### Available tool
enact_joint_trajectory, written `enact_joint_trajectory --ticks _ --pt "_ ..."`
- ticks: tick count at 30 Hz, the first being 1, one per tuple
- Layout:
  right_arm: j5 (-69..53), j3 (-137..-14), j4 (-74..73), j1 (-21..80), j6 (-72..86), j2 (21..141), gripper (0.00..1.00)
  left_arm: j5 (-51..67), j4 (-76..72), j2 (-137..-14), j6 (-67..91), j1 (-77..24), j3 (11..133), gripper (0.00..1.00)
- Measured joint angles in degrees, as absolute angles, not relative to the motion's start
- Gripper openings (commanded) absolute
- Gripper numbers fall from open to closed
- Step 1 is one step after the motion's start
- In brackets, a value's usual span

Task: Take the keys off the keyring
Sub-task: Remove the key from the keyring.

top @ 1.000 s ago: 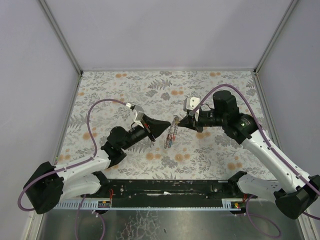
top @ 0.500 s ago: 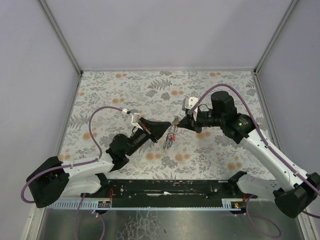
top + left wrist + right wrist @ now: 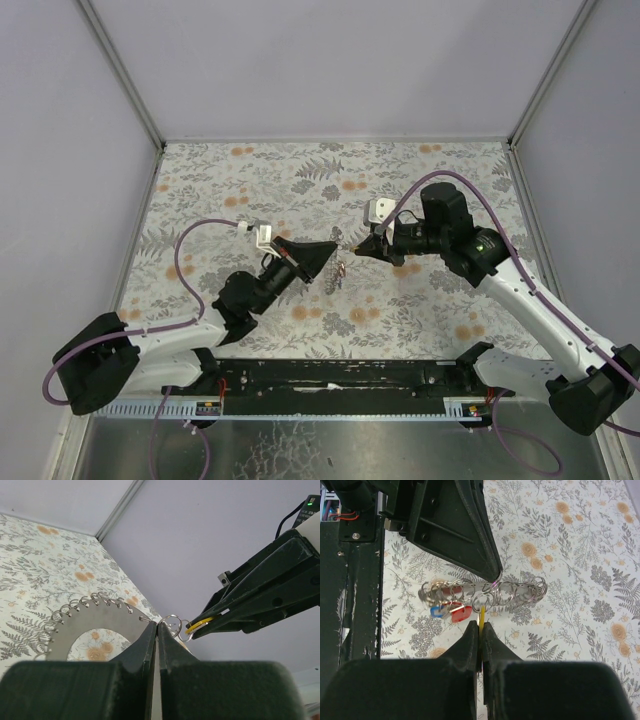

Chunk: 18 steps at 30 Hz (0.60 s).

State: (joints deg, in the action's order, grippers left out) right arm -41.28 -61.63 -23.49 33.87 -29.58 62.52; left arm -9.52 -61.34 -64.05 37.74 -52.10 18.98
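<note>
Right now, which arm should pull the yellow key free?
Right. The right gripper pinches the yellow key just off the keyring. The left gripper is shut on the keyring's edge, so it likely serves best as the anchor.

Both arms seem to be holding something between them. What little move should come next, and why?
Probably the right tool should ease the yellow key slowly away from the left tool, twisting a little. Both tools are shut: the left pinches the keyring at its rim, the right holds the key, and a small wire loop links key and ring.
</note>
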Motion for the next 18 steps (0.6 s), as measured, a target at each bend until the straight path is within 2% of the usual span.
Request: enact_joint_trajectory --ticks 9,12,14,18 --pt "-41.23 -61.69 -23.53 33.85 -28.36 62.63 0.00 -8.88 -63.09 -66.17 40.16 -51.96 19.79 0.01" --pt "-41.28 -62.63 -23.57 33.67 -27.51 62.63 0.00 -7.09 -63.40 -67.18 39.44 -51.70 19.79 0.29" --pt "-41.23 -63.72 -23.64 33.34 -27.05 62.63 0.00 -5.32 -63.37 -67.35 38.26 -51.51 19.79 0.42" --pt "-41.28 -64.88 -23.68 32.49 -26.68 62.63 0.00 -0.54 -62.78 -66.61 35.66 -50.04 19.79 0.46"
